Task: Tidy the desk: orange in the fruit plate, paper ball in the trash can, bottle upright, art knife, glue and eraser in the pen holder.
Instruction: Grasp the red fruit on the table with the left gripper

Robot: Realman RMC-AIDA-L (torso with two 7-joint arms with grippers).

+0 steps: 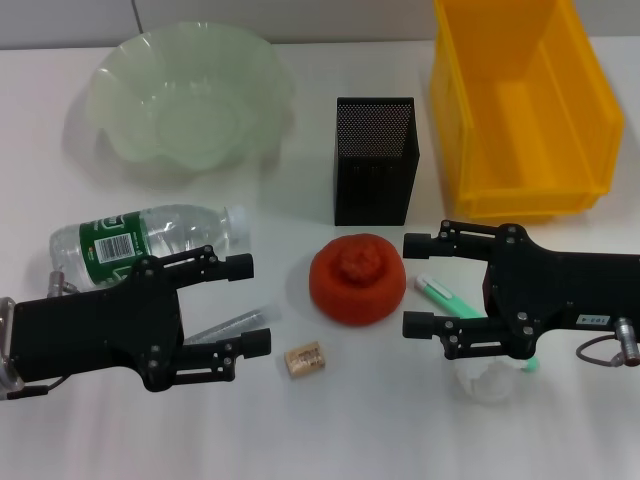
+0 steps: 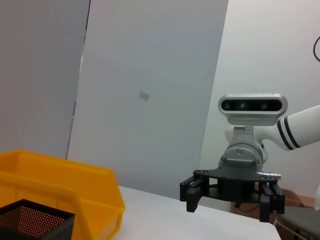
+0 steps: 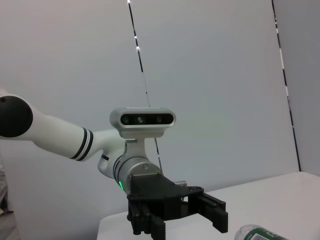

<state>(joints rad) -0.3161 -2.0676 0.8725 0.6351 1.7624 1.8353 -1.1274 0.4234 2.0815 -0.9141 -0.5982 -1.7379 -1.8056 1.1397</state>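
The orange (image 1: pixel 357 278) sits mid-desk, in front of the black mesh pen holder (image 1: pixel 375 160). The bottle (image 1: pixel 150 240) lies on its side at the left. My left gripper (image 1: pixel 250 305) hovers open beside the bottle, above a slim clear stick (image 1: pixel 236 322). The tan eraser (image 1: pixel 305 358) lies just right of its fingers. My right gripper (image 1: pixel 412 285) is open right of the orange, over a green-and-white pen-shaped item (image 1: pixel 440 293). The paper ball (image 1: pixel 490 381) peeks out below the right hand. Which stick is the art knife and which the glue, I cannot tell.
The pale-green fruit plate (image 1: pixel 190 100) stands at the back left. The yellow trash can (image 1: pixel 530 195) stands at the back right, beside the pen holder. The left wrist view shows the trash can (image 2: pixel 60 190) and the right gripper (image 2: pixel 232 195). The right wrist view shows the left gripper (image 3: pixel 175 212).
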